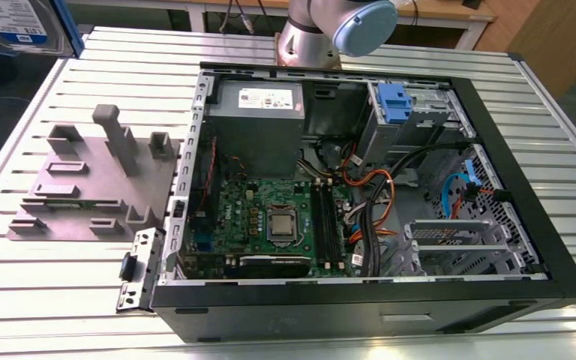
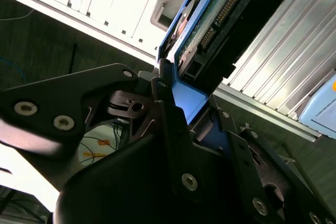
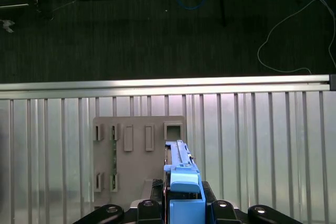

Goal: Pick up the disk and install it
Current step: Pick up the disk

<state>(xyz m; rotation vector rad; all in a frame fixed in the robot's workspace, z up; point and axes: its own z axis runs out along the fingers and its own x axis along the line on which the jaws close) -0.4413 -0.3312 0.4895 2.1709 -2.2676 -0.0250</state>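
The gripper is closed on the disk, its fingers pinching the blue carrier at the handle end. Beyond its fingertips, apart from the disk, a grey fixture plate lies on the slatted table.

- Even, soft light from above fills the exterior view; the ribbed metal counter shines pale, brightest toward the exterior view's left.
- The open computer case stays dark at its black walls, and the grey fixture block casts only faint shadows.
- In the first wrist view, a hard band of glare runs along the edge rail; the floor beyond is dim.
- In the second wrist view, the end effector is a near-black mass beside a washed-out white patch; the disk catches light on its blue frame.
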